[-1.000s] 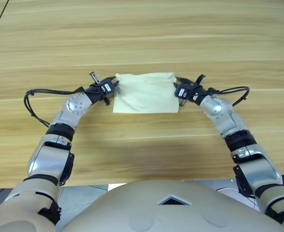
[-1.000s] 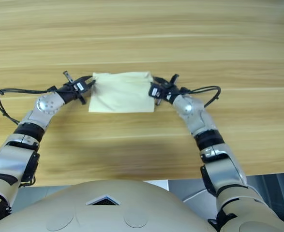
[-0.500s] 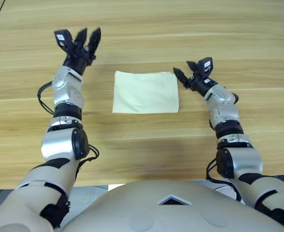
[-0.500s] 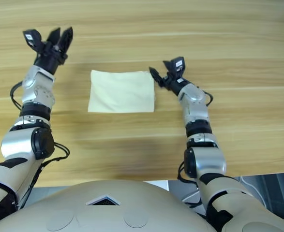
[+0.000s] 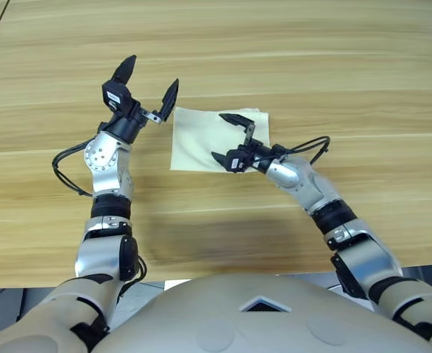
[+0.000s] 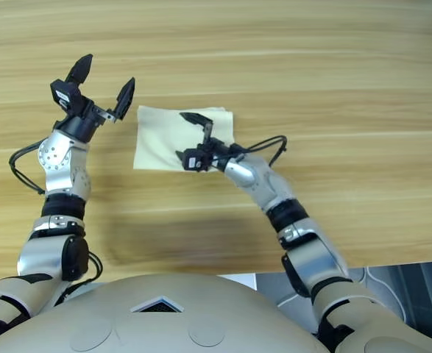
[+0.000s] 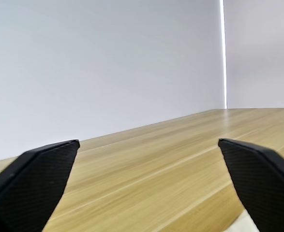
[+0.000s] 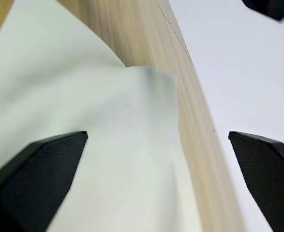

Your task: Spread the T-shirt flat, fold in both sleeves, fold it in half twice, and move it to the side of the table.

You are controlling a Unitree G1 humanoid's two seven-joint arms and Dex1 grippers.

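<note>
A: Right gripper: fingers wide apart, nothing held. Left gripper: same, fingers spread, nothing between them.

B: Anything around?

A: Wood table. A black cable loops off the left forearm, and another cable runs along the right wrist. A white wall stands behind the table in the left wrist view. Nothing lies on the shirt; only the right gripper is over it.

B: Shirt?

A: T-shirt, pale yellow, folded to a small flat rectangle at mid-table. Edges are mostly neat, with one slightly lifted corner at its 1 o'clock.

B: Arms?

A: The right forearm comes in from the shirt's 4 o'clock. Its gripper is over the shirt's right half, one finger toward 12 and the other at the near edge toward 6. Cannot tell whether it touches the cloth. The left arm is bent and raised, its gripper at the shirt's 10 o'clock, just beside the corner and off the cloth.
</note>
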